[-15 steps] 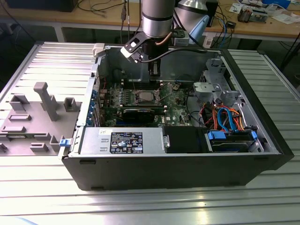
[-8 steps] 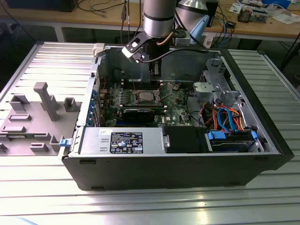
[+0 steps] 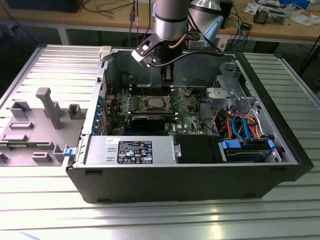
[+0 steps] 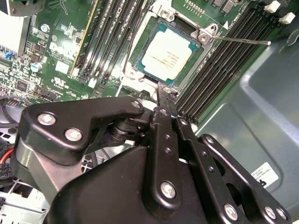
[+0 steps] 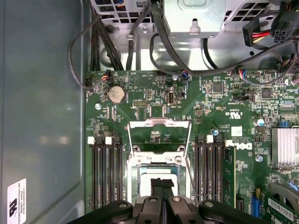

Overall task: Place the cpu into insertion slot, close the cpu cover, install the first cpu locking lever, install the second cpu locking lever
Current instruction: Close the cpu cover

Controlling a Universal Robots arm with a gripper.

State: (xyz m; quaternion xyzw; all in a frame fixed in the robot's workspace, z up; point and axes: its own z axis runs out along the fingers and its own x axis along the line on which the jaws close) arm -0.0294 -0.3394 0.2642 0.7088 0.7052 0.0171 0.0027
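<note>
One open computer case lies on a ribbed metal table, the hand pressed together above the cpu.

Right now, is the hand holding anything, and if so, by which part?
Nothing is held. The hand is shut and empty, with its fingertips together just over the cpu, which lies in the insertion slot.

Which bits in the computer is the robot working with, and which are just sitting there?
For the job: cpu, sitting in the insertion slot; cpu cover, open; locking lever; end effector.

Just there: coin battery; memory slots; power supply; grey fixture beside the case.
</note>
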